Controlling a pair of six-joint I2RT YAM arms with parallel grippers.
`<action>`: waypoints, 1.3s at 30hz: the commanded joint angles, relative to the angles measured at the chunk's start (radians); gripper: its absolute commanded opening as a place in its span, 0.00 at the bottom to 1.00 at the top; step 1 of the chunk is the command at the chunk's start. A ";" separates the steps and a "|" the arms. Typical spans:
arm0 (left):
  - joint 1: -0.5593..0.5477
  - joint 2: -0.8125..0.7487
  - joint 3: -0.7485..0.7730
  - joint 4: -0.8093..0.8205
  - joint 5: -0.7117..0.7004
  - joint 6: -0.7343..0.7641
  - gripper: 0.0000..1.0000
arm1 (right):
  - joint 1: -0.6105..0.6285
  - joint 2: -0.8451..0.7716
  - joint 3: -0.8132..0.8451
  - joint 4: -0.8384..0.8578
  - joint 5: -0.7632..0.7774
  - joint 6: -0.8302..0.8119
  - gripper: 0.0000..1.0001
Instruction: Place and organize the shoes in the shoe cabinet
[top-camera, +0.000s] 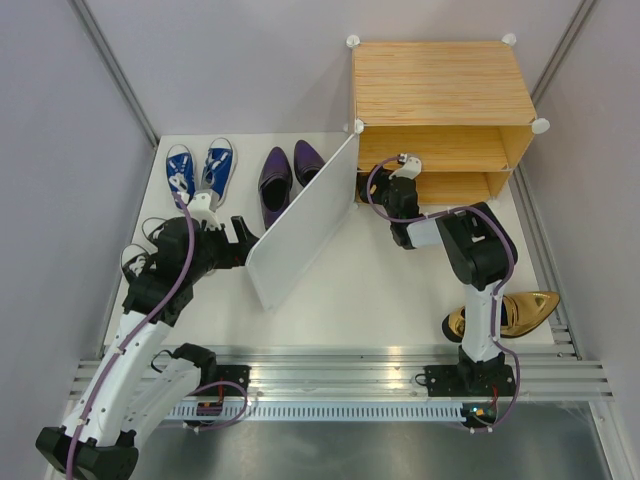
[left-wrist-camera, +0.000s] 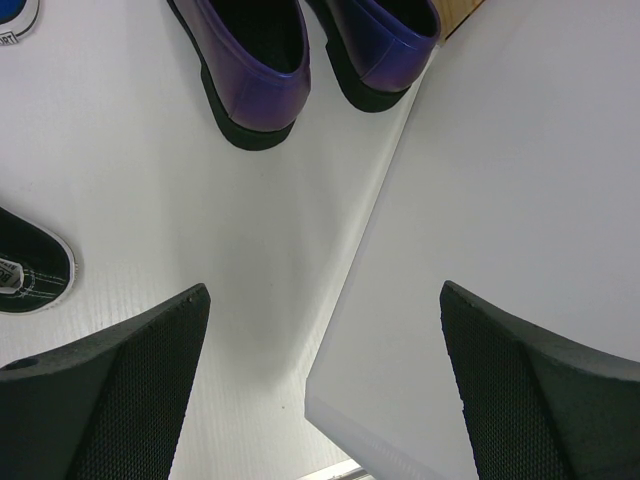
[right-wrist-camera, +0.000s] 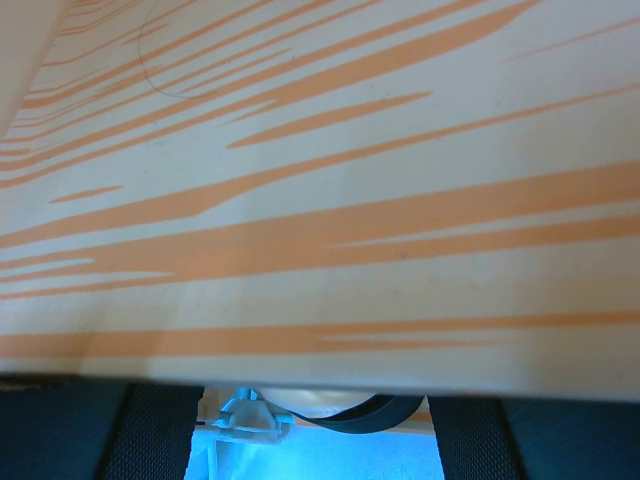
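**Wood-grain cabinet open, both grippers spread**

Wood-grain fills the upper right of the top view: the shoe cabinet (top-camera: 440, 80) stands at the far side of the white table (top-camera: 400, 290). Its white door (top-camera: 300, 225) stands open, angling out towards the lower left. I see a black shoe on the lower shelf level, at my right gripper.

The other shoes I can see all lie on the table. The blue sneakers (top-camera: 200, 170) sit side by side at upper left. The purple dress shoes (top-camera: 285, 180) are just to their right, close to the door. A shiny gold shoe (top-camera: 515, 312) lies at lower right, partly behind the right arm. A black shoe (left-wrist-camera: 25, 262) with a white sole shows at the left edge of the left wrist view.

My left gripper (top-camera: 243, 243) sits at the door's free edge, left of centre. In the wrist view its fingers (left-wrist-camera: 130, 400) are spread wide. The door's near corner (left-wrist-camera: 400, 400) lies between them, and neither pad touches it. The heels of the purple pair (left-wrist-camera: 260, 90) show at the top of that frame.

My right gripper (top-camera: 400, 168) reaches into the cabinet's lower opening. Its wrist view is almost filled by a wood-grain panel (right-wrist-camera: 320, 200). Below the panel's edge, the parts of its fingers (right-wrist-camera: 90, 440) that show stand well apart, with nothing visibly clamped between them. The fingertips are hidden.
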 joint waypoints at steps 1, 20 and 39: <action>-0.003 -0.010 0.008 0.051 0.022 0.022 0.98 | 0.021 0.014 0.031 0.048 -0.052 0.049 0.82; -0.004 -0.027 0.005 0.050 0.009 0.022 0.98 | 0.009 -0.031 0.043 -0.015 -0.122 0.086 0.79; -0.003 -0.038 0.003 0.047 -0.027 0.029 0.99 | -0.020 -0.368 -0.183 -0.213 -0.031 0.026 0.90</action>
